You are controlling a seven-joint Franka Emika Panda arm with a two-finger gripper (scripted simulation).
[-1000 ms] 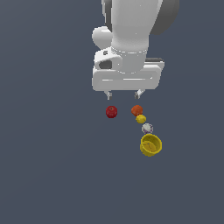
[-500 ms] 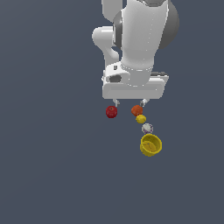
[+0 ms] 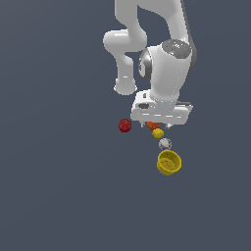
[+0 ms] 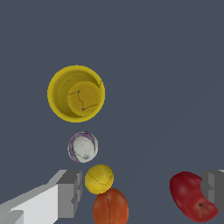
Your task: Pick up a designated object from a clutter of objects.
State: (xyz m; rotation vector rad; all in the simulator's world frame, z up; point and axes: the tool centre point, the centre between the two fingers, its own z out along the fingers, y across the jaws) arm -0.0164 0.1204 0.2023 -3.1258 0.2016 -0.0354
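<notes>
The gripper [image 4: 138, 192] hangs well above the clutter with its fingers wide apart and holding nothing — in the wrist view one finger [image 4: 70, 192] stands just beside the lemon [image 4: 99, 178] and the other shows only at the picture's edge, against the red apple [image 4: 192, 196]. The lemon, the thing to be lifted, lies in the middle of a short row: the orange ball [image 4: 110, 206] touches or all but touches it on one side, and the white-purple ball [image 4: 82, 146] sits just beyond it on the other, with the yellow cup [image 4: 57, 94] farther along. In the exterior view the row runs from under the hand toward the near right, the lemon [image 3: 158, 133] just clear of the gripper body and the apple [image 3: 125, 125] off to the exterior view's left. As things stand the open span takes in lemon, orange ball and apple together (too much for a clean grasp), so the step in hand, I judge, is alignment: shift the hand until the lemon sits midway between the fingers, keeping the closing line as it is, across the row rather than along it — then descend and close only on the lemon.
</notes>
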